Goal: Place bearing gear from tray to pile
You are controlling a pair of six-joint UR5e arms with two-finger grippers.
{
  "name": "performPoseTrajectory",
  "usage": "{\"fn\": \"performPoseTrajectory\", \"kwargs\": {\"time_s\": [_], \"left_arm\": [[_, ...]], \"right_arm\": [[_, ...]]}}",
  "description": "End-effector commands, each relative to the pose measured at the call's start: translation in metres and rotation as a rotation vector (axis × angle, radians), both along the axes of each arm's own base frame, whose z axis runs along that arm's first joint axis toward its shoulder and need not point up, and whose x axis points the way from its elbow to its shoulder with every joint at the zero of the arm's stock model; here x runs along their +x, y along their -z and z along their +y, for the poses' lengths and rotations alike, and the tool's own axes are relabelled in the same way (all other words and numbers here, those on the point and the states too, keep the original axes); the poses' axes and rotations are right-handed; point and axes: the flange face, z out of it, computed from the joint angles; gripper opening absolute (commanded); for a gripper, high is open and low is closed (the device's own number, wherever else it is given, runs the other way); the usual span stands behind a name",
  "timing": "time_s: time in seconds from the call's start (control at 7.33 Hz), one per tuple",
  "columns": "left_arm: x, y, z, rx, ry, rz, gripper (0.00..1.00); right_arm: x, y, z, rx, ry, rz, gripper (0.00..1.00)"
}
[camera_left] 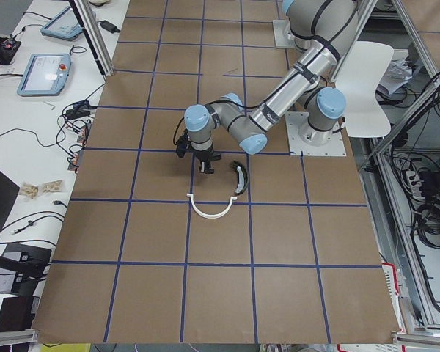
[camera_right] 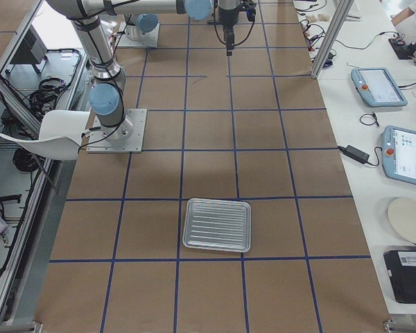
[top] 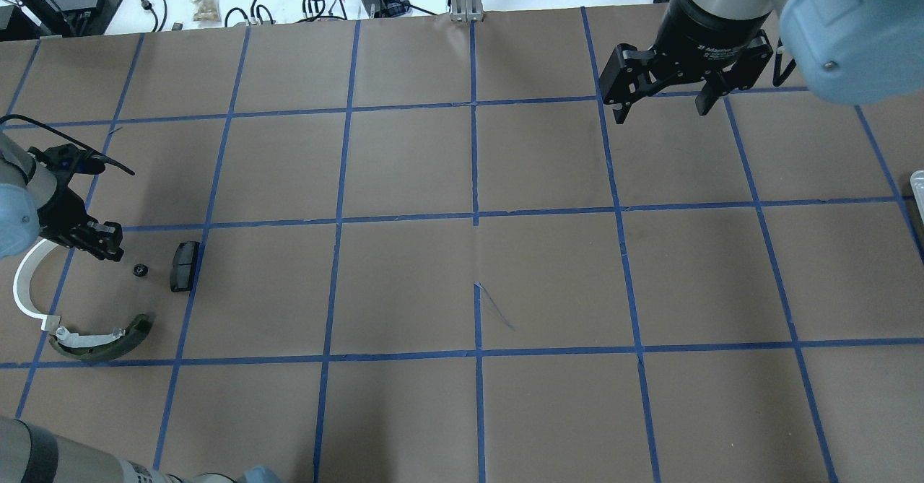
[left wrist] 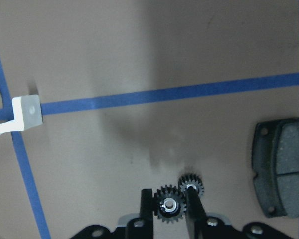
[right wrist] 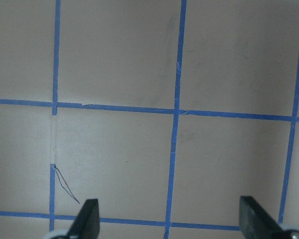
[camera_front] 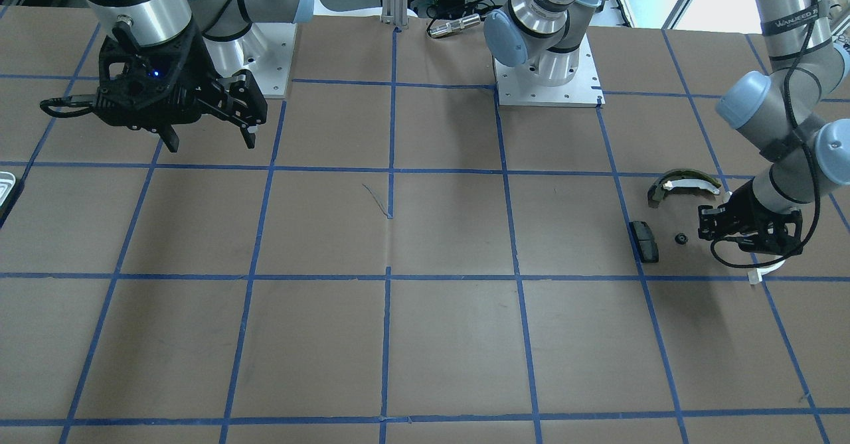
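Note:
My left gripper (left wrist: 170, 211) is shut on a small black bearing gear (left wrist: 169, 204), held low over the table among the pile. It also shows in the overhead view (top: 110, 245) and the front view (camera_front: 702, 226). A second gear (left wrist: 191, 185) lies on the table just past the fingertips (top: 140, 269). The pile holds a white plastic arc (top: 25, 288), an olive-and-white brake shoe (top: 101, 338) and a black pad (top: 185, 266). The silvery tray (camera_right: 217, 225) is far off at the table's other end and holds nothing. My right gripper (top: 664, 107) is open and empty, high above the table.
Blue tape lines grid the brown table (top: 476, 281). The tray shows as a sliver at the overhead view's right edge (top: 918, 187) and the front view's left edge (camera_front: 5, 188). The arm bases (camera_front: 548, 72) stand at the robot's side.

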Motion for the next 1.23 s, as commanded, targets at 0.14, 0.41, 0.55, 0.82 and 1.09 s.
{"fn": "performPoseTrajectory", "kwargs": {"time_s": [0.14,0.41,0.55,0.82,1.09], "left_arm": [[0.007,0.025,0.002,0.037,-0.001,0.032,0.0],[0.007,0.029,0.002,0.043,-0.002,0.034,0.0],[0.007,0.028,0.001,0.041,-0.001,0.032,0.07],[0.007,0.027,0.001,0.04,0.0,0.03,0.74],[0.005,0.015,0.0,0.029,0.004,0.019,0.89]], "right_arm": [[0.001,0.001,0.0,0.003,-0.001,-0.002,1.0],[0.001,0.002,0.0,0.007,-0.001,-0.001,1.0],[0.001,0.002,0.0,0.004,-0.001,-0.001,1.0],[0.001,0.002,0.0,0.006,-0.001,-0.001,1.0],[0.001,0.002,0.0,0.006,-0.001,-0.003,1.0]]}}
